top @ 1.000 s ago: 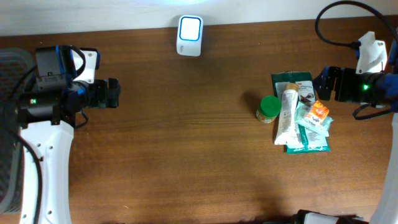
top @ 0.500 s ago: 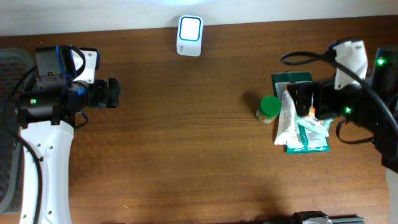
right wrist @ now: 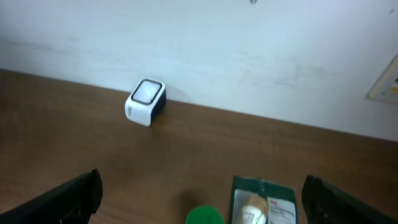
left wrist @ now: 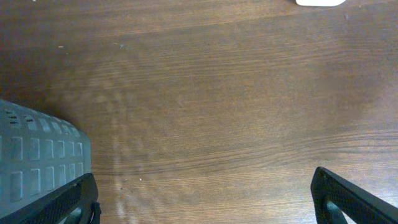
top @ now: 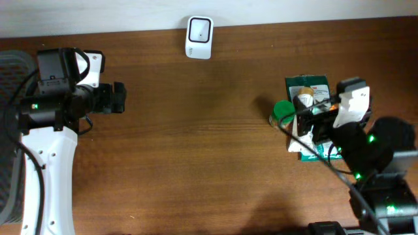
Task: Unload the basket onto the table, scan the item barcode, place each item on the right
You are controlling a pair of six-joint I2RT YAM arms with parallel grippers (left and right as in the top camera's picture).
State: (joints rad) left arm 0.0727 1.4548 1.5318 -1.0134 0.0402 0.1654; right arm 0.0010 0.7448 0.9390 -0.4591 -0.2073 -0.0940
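Observation:
The items lie in a pile at the table's right: a green-lidded jar (top: 281,111), a dark green pouch (top: 307,85), a white tube (top: 302,104) and small packets partly hidden under my right arm. No barcode shows on any of them. The white scanner (top: 199,29) stands at the back edge. My right gripper (top: 308,123) hovers open over the pile, holding nothing. Its wrist view shows the gripper (right wrist: 200,180) wide open, with the jar's lid (right wrist: 205,216), the pouch (right wrist: 264,199) and the scanner (right wrist: 145,101) ahead. My left gripper (top: 119,98) stands open and empty at the far left.
A grey perforated basket (left wrist: 37,155) sits just left of my left gripper (left wrist: 202,186), and its rim (top: 10,65) shows at the overhead view's left edge. A pale wall (right wrist: 249,56) rises behind the scanner. Bare wood lies between the two arms.
My right arm has swung in from the table's right edge and now hangs over the item pile, covering part of it. The left arm has not moved.

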